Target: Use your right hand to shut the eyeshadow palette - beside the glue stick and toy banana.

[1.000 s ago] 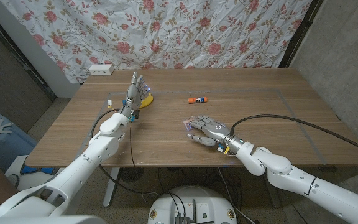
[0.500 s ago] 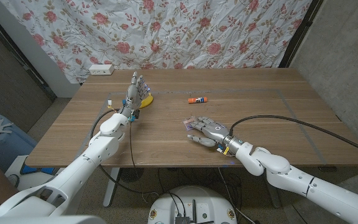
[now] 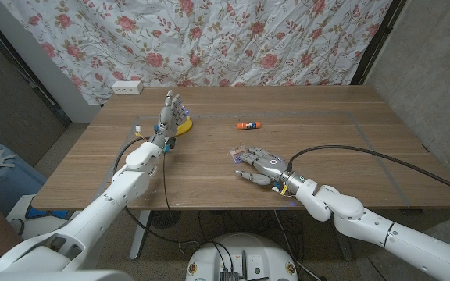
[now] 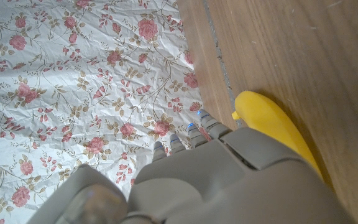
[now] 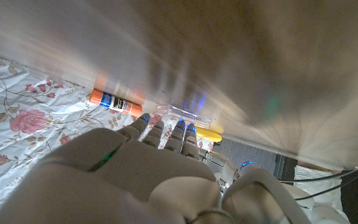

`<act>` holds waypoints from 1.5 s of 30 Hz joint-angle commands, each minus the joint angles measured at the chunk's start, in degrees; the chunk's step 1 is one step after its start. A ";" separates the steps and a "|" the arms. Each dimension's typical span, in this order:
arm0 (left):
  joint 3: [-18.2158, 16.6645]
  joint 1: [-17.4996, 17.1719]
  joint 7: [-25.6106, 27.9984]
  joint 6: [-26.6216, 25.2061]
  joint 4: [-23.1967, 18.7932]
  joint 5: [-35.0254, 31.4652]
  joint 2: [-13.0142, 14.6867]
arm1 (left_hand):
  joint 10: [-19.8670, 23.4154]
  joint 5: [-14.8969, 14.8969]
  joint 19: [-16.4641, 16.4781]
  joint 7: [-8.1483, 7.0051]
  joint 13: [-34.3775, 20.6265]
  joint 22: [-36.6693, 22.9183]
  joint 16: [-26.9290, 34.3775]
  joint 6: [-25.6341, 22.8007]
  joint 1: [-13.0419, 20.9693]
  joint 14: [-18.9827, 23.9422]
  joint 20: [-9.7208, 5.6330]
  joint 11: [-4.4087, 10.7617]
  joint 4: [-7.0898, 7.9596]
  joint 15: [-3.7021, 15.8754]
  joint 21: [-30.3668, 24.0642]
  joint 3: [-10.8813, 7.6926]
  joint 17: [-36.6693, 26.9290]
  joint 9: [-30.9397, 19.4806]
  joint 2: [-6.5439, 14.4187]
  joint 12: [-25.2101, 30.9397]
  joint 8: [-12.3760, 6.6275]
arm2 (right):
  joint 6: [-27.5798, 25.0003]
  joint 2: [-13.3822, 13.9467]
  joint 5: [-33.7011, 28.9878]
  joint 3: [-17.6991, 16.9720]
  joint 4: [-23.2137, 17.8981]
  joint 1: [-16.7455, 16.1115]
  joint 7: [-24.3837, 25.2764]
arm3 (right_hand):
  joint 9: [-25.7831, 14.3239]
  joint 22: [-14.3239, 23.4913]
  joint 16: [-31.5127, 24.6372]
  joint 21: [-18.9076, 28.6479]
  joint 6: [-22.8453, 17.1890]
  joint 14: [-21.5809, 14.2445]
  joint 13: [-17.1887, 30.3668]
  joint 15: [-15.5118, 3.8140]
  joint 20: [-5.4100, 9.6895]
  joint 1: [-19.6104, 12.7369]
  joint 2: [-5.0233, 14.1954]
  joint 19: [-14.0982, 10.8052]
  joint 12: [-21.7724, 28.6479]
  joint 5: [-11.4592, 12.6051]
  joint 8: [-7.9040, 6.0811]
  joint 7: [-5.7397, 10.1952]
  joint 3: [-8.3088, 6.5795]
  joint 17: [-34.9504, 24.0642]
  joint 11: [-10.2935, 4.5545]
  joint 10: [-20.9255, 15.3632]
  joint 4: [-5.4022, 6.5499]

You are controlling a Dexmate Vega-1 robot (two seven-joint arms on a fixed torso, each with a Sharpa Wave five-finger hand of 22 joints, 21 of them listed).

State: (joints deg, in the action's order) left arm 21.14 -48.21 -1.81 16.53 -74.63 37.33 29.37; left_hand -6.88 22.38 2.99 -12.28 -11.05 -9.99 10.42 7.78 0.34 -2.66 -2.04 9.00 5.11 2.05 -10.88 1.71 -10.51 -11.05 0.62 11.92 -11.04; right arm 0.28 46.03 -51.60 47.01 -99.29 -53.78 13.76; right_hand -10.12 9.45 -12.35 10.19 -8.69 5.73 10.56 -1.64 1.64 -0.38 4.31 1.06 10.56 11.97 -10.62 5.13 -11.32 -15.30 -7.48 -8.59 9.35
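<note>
**A:** Start at the right hand [image 3: 261,165]. What are its fingers doing?

**B:** In the head view they lie stretched out and a little apart over the eyeshadow palette [image 3: 239,154], fingertips at its edge. The thumb sticks out toward the table's near edge. They rest on the palette rather than wrapping around it. From the right wrist view the fingers [image 5: 160,130] reach toward a thin clear edge of the palette [image 5: 188,112], but that picture is blurred, so I cannot tell if the lid is fully down.

**A:** And where does the palette sit?

**B:** On the wooden table [image 3: 350,140], near its middle, mostly hidden under the hand. The glue stick [image 3: 248,125] lies a little farther back, apart from it; the wrist camera shows its orange cap and white label [image 5: 112,101].

**A:** The left hand?

**B:** The left hand [image 3: 169,114] is held level above the far left part of the table, fingers straight, slightly apart and pointing toward the curtain, holding nothing. The toy banana [image 3: 184,125] lies just beside it; in the left wrist view the yellow banana [image 4: 272,124] sits right next to the fingers [image 4: 194,134].

**A:** Anything further out?

**B:** A white power strip [image 3: 126,87] at the far left corner, and a floral curtain [image 3: 233,39] behind the table.
</note>
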 commanded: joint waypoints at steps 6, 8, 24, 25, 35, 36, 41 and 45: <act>0.01 0.02 -0.02 0.03 0.03 -0.01 -0.02 | 0.18 0.29 0.51 -0.31 -0.21 -0.25 0.45 -0.12 0.47 -0.37 -0.45 0.54 0.13 4.10 -0.38 -0.22 -0.20 -0.20 -0.07 0.31 -0.33 | -0.22 0.05 0.51 0.21 0.65 0.10 0.29 | -0.10 0.27 -0.51 0.45 -0.54 0.10 0.24 -2.79 0.78 0.53 3.36 0.19 0.36 0.34 -0.37 -0.06 -0.01 -0.31 0.24 -0.53 0.41; 0.01 0.02 -0.02 0.03 0.04 -0.01 -0.02 | 0.21 0.29 0.50 -0.31 -0.21 -0.25 0.46 -0.12 0.46 -0.36 -0.44 0.46 0.13 4.08 -0.37 -0.22 -0.20 -0.20 -0.07 0.32 -0.33 | -0.23 -0.04 0.78 0.14 0.69 0.05 0.43 | -0.10 0.27 -0.54 0.50 -0.17 0.11 0.23 -2.77 0.82 0.59 3.38 0.14 0.22 0.39 -0.22 -0.04 0.04 -0.32 0.13 -0.21 0.48; 0.02 0.02 -0.01 0.03 0.03 -0.02 -0.03 | 0.12 0.29 0.52 -0.31 -0.21 -0.25 0.45 -0.11 0.46 -0.37 -0.50 0.53 0.14 4.15 -0.38 -0.23 -0.20 -0.20 -0.07 0.28 -0.32 | 1.78 -0.55 2.97 -0.56 0.31 0.49 1.84 | -0.12 0.25 -0.54 0.67 0.82 0.38 0.21 -2.55 1.02 0.53 3.54 -0.23 -0.01 0.63 0.02 0.17 0.10 -0.32 -0.28 0.69 0.53; 0.02 0.02 0.00 0.03 0.03 -0.02 -0.03 | 0.12 0.29 0.53 -0.31 -0.21 -0.25 0.45 -0.11 0.46 -0.37 -0.51 0.54 0.14 4.13 -0.38 -0.23 -0.20 -0.20 -0.07 0.28 -0.32 | 1.82 -0.53 2.84 -0.55 0.23 0.51 1.88 | -0.12 0.25 -0.54 0.68 0.82 0.38 0.21 -2.55 1.04 0.52 3.55 -0.25 -0.01 0.64 0.02 0.19 0.10 -0.32 -0.30 0.68 0.53; 0.02 0.02 0.00 0.03 0.03 -0.02 -0.04 | 0.11 0.29 0.48 -0.31 -0.21 -0.25 0.45 -0.10 0.46 -0.38 -0.50 0.50 0.14 4.09 -0.37 -0.23 -0.20 -0.20 -0.07 0.28 -0.32 | 1.97 -0.21 3.51 -1.37 -1.17 -0.03 1.85 | -0.12 0.24 -0.56 0.75 0.70 0.37 0.20 -2.60 1.43 0.41 3.65 -0.47 0.09 0.74 -0.09 0.21 0.04 -0.29 -0.11 0.58 0.48; 0.02 0.02 0.00 0.03 0.03 -0.02 -0.03 | 0.11 0.29 0.50 -0.31 -0.21 -0.25 0.45 -0.09 0.46 -0.38 -0.48 0.49 0.13 4.09 -0.37 -0.23 -0.20 -0.20 -0.07 0.28 -0.32 | 1.90 -0.18 3.64 -1.51 -1.38 -0.16 1.87 | -0.12 0.24 -0.57 0.76 0.70 0.37 0.20 -2.59 1.47 0.40 3.66 -0.50 0.09 0.75 -0.09 0.16 0.03 -0.29 -0.12 0.60 0.48; 0.02 0.02 -0.01 0.03 0.02 -0.02 -0.03 | 0.11 0.29 0.50 -0.31 -0.21 -0.25 0.44 -0.09 0.46 -0.40 -0.52 0.49 0.13 4.09 -0.37 -0.23 -0.20 -0.20 -0.08 0.28 -0.31 | 1.85 -0.09 4.85 -2.27 -2.36 -0.79 1.74 | -0.13 0.23 -0.62 0.79 0.62 0.26 0.19 -2.61 1.52 0.34 3.72 -0.60 0.13 0.80 -0.14 0.16 -0.02 -0.27 -0.18 0.51 0.45; 0.02 0.01 -0.01 0.03 0.03 -0.02 -0.03 | 0.14 0.29 0.53 -0.31 -0.21 -0.25 0.45 -0.09 0.47 -0.38 -0.48 0.61 0.13 4.10 -0.38 -0.24 -0.20 -0.20 -0.07 0.29 -0.31 | 2.30 0.02 5.51 -2.76 -3.03 -1.17 2.07 | -0.13 0.23 -0.67 0.91 0.58 0.13 0.19 -2.66 1.42 0.27 3.80 -0.98 0.14 0.85 -0.18 0.13 -0.08 -0.25 -0.17 0.52 0.42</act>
State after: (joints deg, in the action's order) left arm 21.17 -48.19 -1.82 16.53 -74.61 37.30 29.33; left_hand -6.88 22.38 2.99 -12.28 -11.05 -9.99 10.42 7.78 0.34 -2.66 -2.04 9.00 5.11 2.05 -10.88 1.71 -10.51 -11.05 0.62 11.92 -11.04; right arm 2.03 45.80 -47.80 45.54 -100.58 -53.97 15.37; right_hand -10.02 9.45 -12.80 10.72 -7.96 5.73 10.66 -1.64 2.04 0.50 3.42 0.62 10.59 12.52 -10.61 5.44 -11.09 -15.43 -7.89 -8.18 9.58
